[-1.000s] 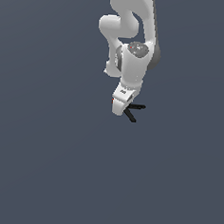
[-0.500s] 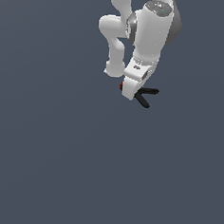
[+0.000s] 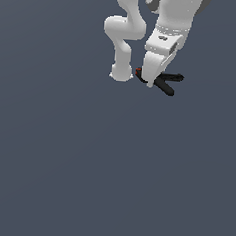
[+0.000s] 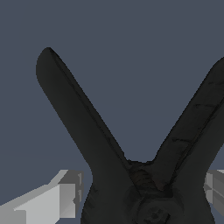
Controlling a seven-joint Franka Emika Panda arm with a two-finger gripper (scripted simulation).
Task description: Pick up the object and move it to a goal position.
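Observation:
The object is a black spring clamp [image 3: 168,82] with two spread handles and a red tip [image 3: 138,72]. It hangs in my gripper [image 3: 151,81] above the dark grey floor, in the upper middle of the exterior view. In the wrist view the clamp [image 4: 131,175] fills the picture as a black V. My two light grey fingers [image 4: 61,199] sit against either side of its pivot. The gripper [image 4: 140,197] is shut on the clamp. No goal marker shows.
The white arm's base [image 3: 121,72] stands just to the exterior view's left of the gripper. A plain dark grey floor [image 3: 110,179] spreads below in the exterior view.
The arm has carried the clamp up and toward the exterior view's right over the last second. The clamp's handles still point about the same way.

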